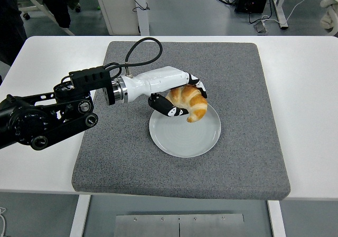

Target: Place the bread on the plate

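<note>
Robot hand [182, 97], fingers wrapped around the croissant [191, 103], holds it over the plate's [179, 139] far rim on the grey mat [127, 158]; lowering and release remain.

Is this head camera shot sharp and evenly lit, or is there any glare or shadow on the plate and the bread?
Head view: sharp, with no motion blur on the left hand or the croissant; soft, even light; no harsh glare on the plate, only a faint sheen; a weak shadow under the croissant; straight table edges, so little distortion.
</note>
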